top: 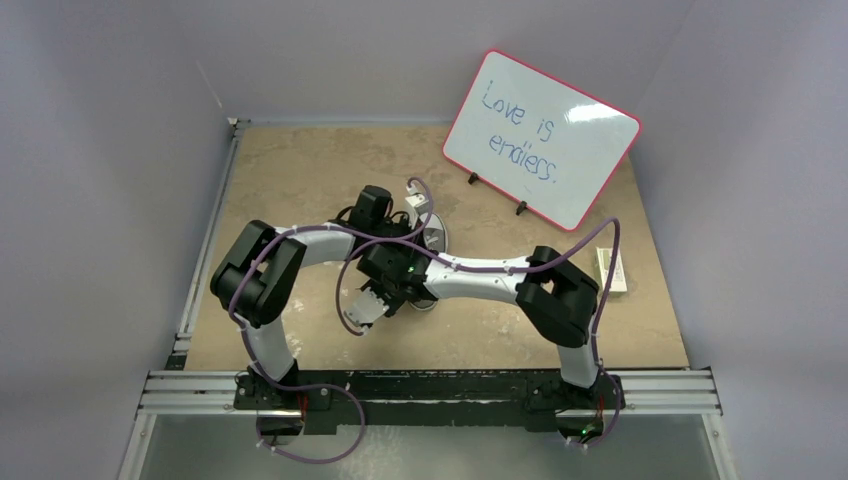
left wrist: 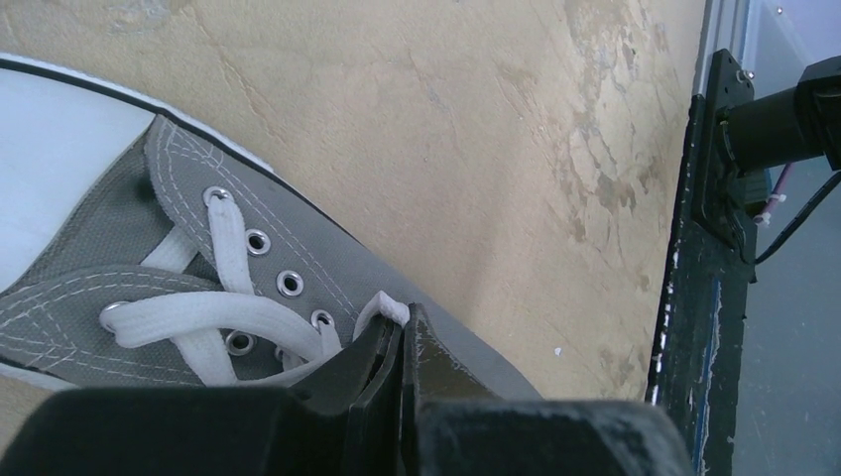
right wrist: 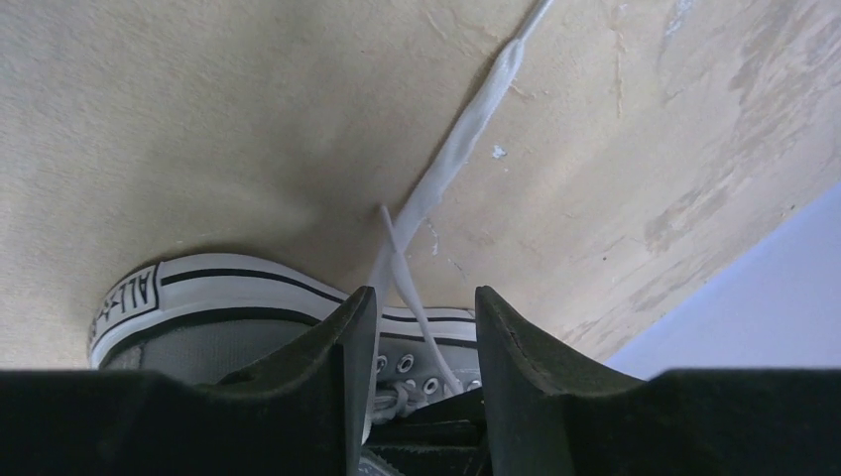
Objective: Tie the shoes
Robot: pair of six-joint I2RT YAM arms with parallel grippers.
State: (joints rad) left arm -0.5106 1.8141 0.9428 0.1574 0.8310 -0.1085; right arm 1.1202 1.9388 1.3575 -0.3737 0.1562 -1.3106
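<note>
Tan, blotchy table (top: pixel 300 180) fills the overhead view between pale walls. A red-framed whiteboard (top: pixel 540 140) is propped at the upper right and a small white block (top: pixel 612 270) lies by the right edge. My two arms meet at mid-frame over the small grey canvas sneaker (top: pixel 437 240) with its white rubber sole. Only a sliver of it shows, so I cannot read its heading from here.

From my left wrist, the sneaker lies at the lower left. Its white toe cap (left wrist: pixel 60 159) points to the upper left of the frame, and the long axis runs diagonally down to the bottom centre. There my left gripper (left wrist: pixel 402 332) is pinched together on a small loop of white lace (left wrist: pixel 389 307), just beside the top eyelets.

From my right wrist, the striped heel label (right wrist: pixel 129 302) sits at the lower left. My right gripper (right wrist: pixel 426 327) stands apart, holding nothing. A loose lace strand (right wrist: pixel 466 129) runs from the eyelets toward the upper right, seemingly through the gap.

The left pinch looks shallow to me, and a hard pull could slip the flat lace out. The sneaker is light and nothing pins it, so tugging may drag or turn it instead of tightening. I cannot tell the strand's height against my right fingers, so closing there might catch nothing.
</note>
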